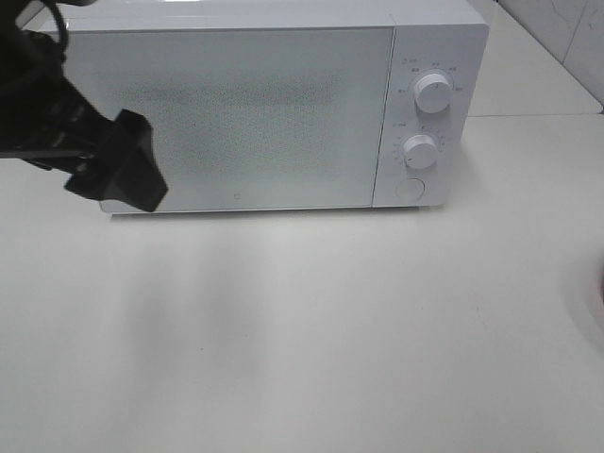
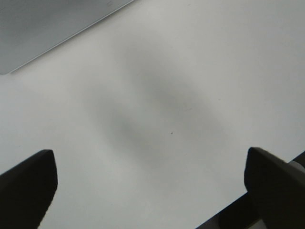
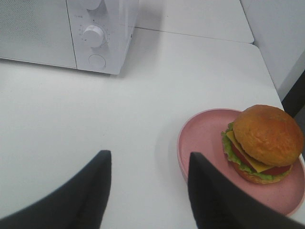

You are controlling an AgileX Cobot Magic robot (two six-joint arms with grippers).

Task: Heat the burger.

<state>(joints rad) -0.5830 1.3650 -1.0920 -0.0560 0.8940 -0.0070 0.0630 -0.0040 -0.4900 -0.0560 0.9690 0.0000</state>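
Note:
The burger [image 3: 267, 136], with an orange-brown bun, lettuce and cheese, sits on a pink plate [image 3: 205, 138] in the right wrist view. It is outside the exterior high view. My right gripper [image 3: 148, 164] hovers open over bare table beside the plate, nothing between its fingers. The white microwave [image 1: 236, 113] stands at the back of the table with its door closed. My left gripper [image 1: 127, 184] hangs by the microwave's lower left corner. In the left wrist view the left gripper [image 2: 150, 167] is wide open over bare table, holding nothing.
Two round knobs [image 1: 432, 92] [image 1: 420, 151] and a round button [image 1: 409, 189] sit on the microwave's right panel. The microwave [image 3: 38, 28] also shows in the right wrist view, far from the plate. White table [image 1: 311, 330] spreads in front of the microwave.

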